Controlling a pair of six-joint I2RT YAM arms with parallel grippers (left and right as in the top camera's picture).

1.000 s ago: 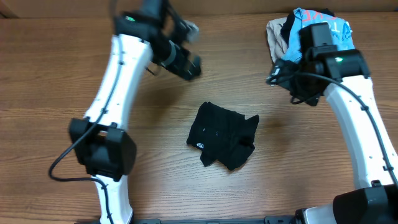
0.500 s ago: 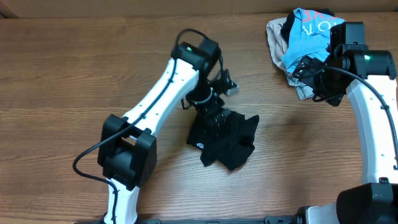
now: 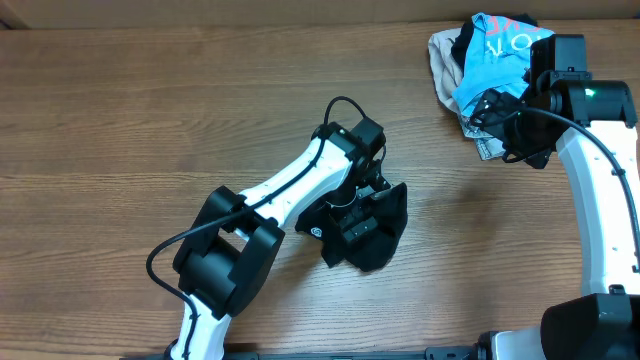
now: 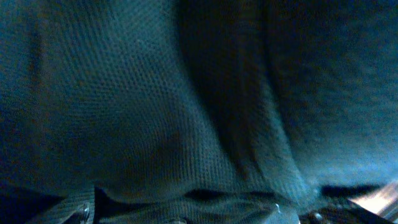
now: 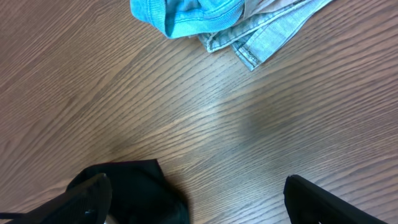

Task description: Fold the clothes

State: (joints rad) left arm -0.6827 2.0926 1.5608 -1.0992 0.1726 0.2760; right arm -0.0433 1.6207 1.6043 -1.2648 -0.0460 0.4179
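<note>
Pressing down onto the black garment (image 3: 386, 244), left gripper (image 3: 355, 214): jaws wide open. The overhead view shows the dark head of the gripper against dark cloth. The left wrist view is filled edge to edge with close, dim knit fabric (image 4: 186, 93), with the fingertips faintly visible, set apart along the bottom.

Right gripper (image 5: 196, 190): jaws spread wide, nothing between them. One dark fingertip (image 5: 93, 190) sits at the lower left of the right wrist view, the other at the lower right, with bare wood grain beyond them. In the overhead view this gripper (image 3: 497, 112) hangs just beside the pile of other clothes, well apart from the black garment.

Black garment: one item, crumpled in a compact heap near the middle of the table (image 3: 150, 120), lying under and around the left gripper. A small white logo (image 3: 317, 235) shows at its left edge.

Left arm (image 3: 290, 185): white links and black joints, reaching from the near edge diagonally up to the garment.

Right arm (image 3: 600, 190): rises along the right side of the table, its wrist beside the pile.

Pile at the far right corner:
- light blue shirt (image 3: 500, 45) with white lettering, on top
- beige garment (image 3: 442, 60) at the left of the pile
- denim piece (image 5: 267, 37), its hem lying flat on the wood beneath the shirt's edge
</note>
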